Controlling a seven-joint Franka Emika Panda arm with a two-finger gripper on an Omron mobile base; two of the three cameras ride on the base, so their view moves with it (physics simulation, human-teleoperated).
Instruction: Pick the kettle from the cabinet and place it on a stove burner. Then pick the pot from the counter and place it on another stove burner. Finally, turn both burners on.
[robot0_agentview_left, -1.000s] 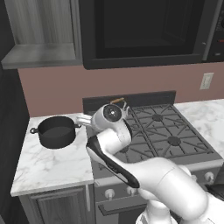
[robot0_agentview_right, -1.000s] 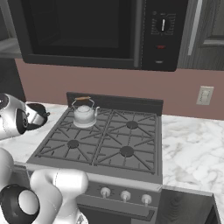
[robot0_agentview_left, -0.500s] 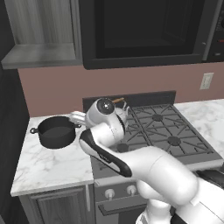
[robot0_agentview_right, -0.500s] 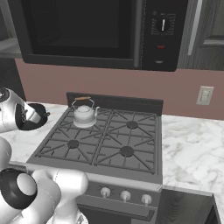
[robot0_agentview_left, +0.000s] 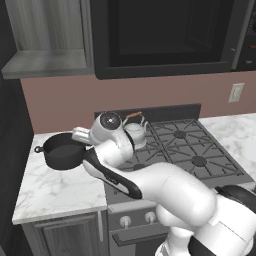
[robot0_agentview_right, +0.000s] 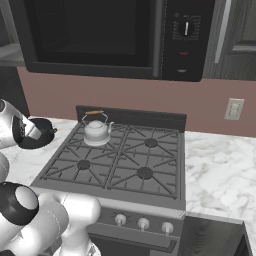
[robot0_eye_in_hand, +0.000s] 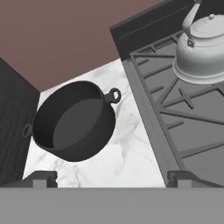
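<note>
kettle (robot0_agentview_right: 96, 129): it's parked upright on the stove's (robot0_agentview_right: 120, 165) back-left burner, nothing touching it, so you can tick off the first leg.

pot (robot0_agentview_left: 61, 150): sitting on the counter (robot0_agentview_left: 60, 192) just left of the stove, rim up, nothing inside as far as I can see, one loop handle pointing toward the stove and the other away from it.

gripper (robot0_eye_in_hand: 107, 177): jaws wide apart, holding nothing. Looking along the hand you've got the pot ahead and the kettle off to the stove side.

what changed: over the last second your arm has swung away from the stove toward the pot; pot and kettle haven't budged.

what that means: you look to be lining up for pick number two. Not over the pot yet, I'd say, fingertips are short of the rim.

still to do: grab the pot, set it on a free burner, then both knobs (robot0_agentview_right: 143, 223).

watch out: that wide rim might be easier to pinch at the wall than at a handle.
</note>
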